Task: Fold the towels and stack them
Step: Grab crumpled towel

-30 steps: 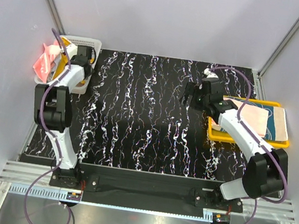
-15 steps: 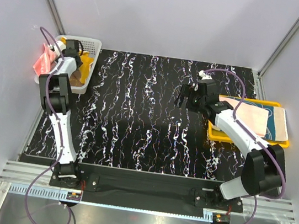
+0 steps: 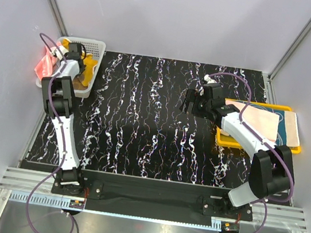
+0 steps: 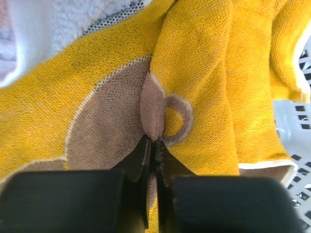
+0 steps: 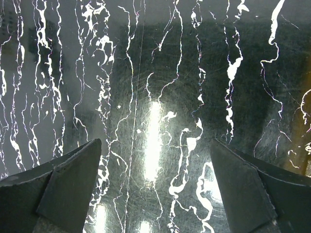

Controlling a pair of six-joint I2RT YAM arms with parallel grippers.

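My left gripper (image 4: 154,141) is down in the white mesh basket (image 3: 90,42), shut on a pinched fold of the orange-yellow towel with the brown bear (image 4: 204,82). From above, that towel (image 3: 91,63) shows beside the left gripper (image 3: 78,59). A light towel (image 4: 58,24) lies behind it. A coral pink towel (image 3: 43,65) hangs over the basket's left rim. A pale peach towel (image 3: 259,122) and a teal-and-cream towel (image 3: 289,126) lie folded on the yellow tray (image 3: 250,145). My right gripper (image 3: 191,101) hovers open over the black table (image 5: 155,73), nothing between its fingers (image 5: 68,189).
The basket's white mesh wall (image 4: 296,145) stands close on the right of my left gripper. The black marbled table (image 3: 143,120) stretches between basket and tray. Grey walls close in the back and both sides.
My left gripper has reached deeper into the basket and shut on the orange-yellow towel. My right gripper has drifted a little to the left, still open.
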